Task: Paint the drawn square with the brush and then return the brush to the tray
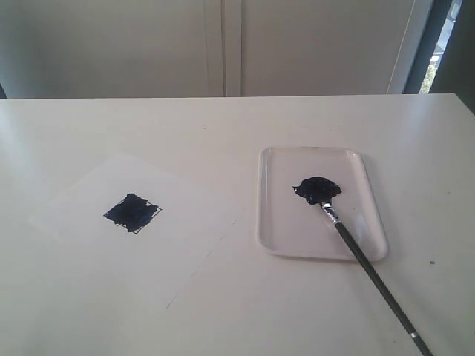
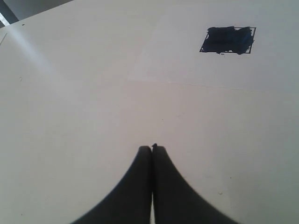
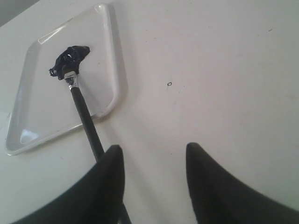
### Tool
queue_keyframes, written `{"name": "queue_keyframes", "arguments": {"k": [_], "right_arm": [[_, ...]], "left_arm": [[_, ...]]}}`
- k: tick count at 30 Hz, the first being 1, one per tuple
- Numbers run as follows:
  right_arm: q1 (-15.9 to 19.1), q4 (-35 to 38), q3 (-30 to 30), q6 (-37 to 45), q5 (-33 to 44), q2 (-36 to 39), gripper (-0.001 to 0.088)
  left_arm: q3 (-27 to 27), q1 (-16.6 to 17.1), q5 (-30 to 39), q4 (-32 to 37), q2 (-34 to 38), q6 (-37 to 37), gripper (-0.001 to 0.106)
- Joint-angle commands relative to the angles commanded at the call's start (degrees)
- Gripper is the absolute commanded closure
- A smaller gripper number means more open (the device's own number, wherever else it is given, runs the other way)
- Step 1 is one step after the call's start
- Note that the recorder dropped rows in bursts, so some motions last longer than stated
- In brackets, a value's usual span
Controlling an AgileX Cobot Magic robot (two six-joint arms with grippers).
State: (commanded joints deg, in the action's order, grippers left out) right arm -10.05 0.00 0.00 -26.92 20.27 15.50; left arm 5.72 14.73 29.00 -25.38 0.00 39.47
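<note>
The drawn square (image 1: 132,212) on the paper is smeared dark blue-black inside its thin outline; it also shows far off in the left wrist view (image 2: 228,40). The brush (image 1: 369,267) lies with its bristles in the paint blob (image 1: 318,188) of the tray (image 1: 278,237) and its black handle running over the rim toward the table's near right edge. My right gripper (image 3: 154,151) is open above the table, and the brush handle (image 3: 86,119) passes beside one finger, outside the jaws. My left gripper (image 2: 152,149) is shut and empty over bare table. Neither gripper appears in the exterior view.
The white paper sheet (image 1: 96,185) lies on the left of the white table (image 1: 237,126). A small dark ring mark (image 3: 169,84) sits on the table right of the tray. A wall and window stand behind the table's far edge.
</note>
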Motion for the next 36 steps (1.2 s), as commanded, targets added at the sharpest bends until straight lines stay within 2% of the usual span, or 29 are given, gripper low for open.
{"name": "queue_keyframes", "arguments": {"k": [3, 6, 7, 9, 11, 17, 22, 36], "right_arm": [[0.0, -1.6, 0.0, 4.6, -2.3, 0.0, 0.0462], [0.0, -5.9, 0.0, 15.3, -8.8, 0.0, 0.0462], [0.0, -8.1, 0.0, 24.4, -11.2, 0.0, 0.0462], [0.0, -7.9, 0.0, 29.8, -10.6, 0.0, 0.0462], [0.0, -7.2, 0.0, 29.9, -7.9, 0.0, 0.0462], [0.0, -7.3, 0.0, 29.8, -7.9, 0.0, 0.0462], [0.0, -7.3, 0.0, 29.8, -7.9, 0.0, 0.0462], [0.0, -7.3, 0.0, 29.8, -7.9, 0.0, 0.0462]], "left_arm": [[0.0, 0.0, 0.0, 0.0, 0.0, 0.0, 0.105], [0.0, 0.0, 0.0, 0.0, 0.0, 0.1, 0.105], [0.0, 0.0, 0.0, 0.0, 0.0, 0.1, 0.105], [0.0, 0.0, 0.0, 0.0, 0.0, 0.1, 0.105], [0.0, 0.0, 0.0, 0.0, 0.0, 0.1, 0.105], [0.0, 0.0, 0.8, 0.0, 0.0, 1.9, 0.105], [-4.4, 0.0, 1.5, -0.1, 0.0, 7.1, 0.105], [-4.4, 0.0, 1.4, -0.7, 0.0, 7.5, 0.105]]}}
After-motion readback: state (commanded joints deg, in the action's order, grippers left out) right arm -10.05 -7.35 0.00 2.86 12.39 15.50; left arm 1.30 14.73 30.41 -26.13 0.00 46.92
